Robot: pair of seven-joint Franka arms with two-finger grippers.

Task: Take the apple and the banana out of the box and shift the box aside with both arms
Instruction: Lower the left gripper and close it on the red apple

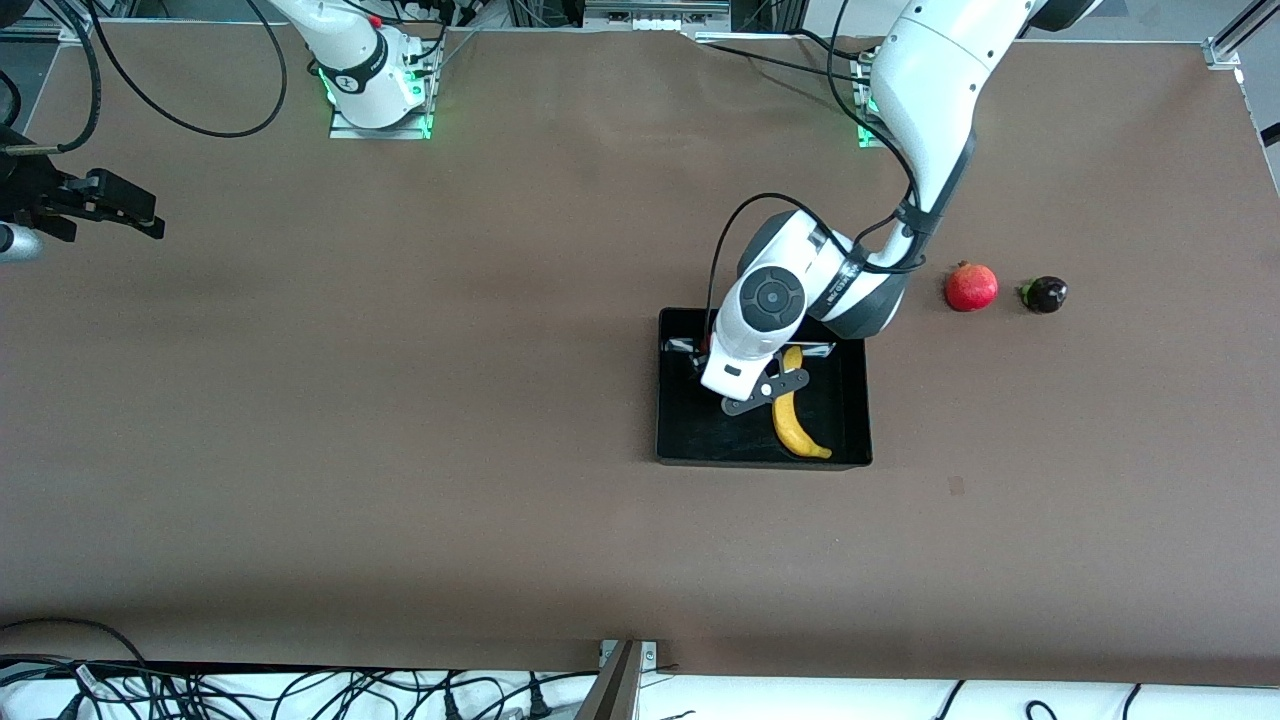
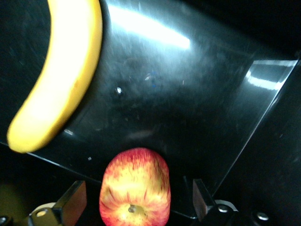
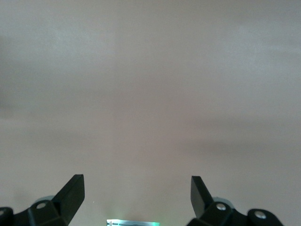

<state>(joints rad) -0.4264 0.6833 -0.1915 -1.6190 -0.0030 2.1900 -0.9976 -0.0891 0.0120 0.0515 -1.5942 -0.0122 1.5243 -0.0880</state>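
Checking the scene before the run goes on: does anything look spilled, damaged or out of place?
Nothing stands out. The banana lies whole in the black bin, and the apple sits between the open left gripper's fingers over the bin. The right gripper waits open over bare table.

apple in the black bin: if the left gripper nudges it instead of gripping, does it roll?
Probably. The apple is round and sits on the bin's glossy floor, so it would likely roll or skid. It lies between the left gripper's open fingers with gaps either side, so uneven contact could push it away. The banana nearby might stop it.
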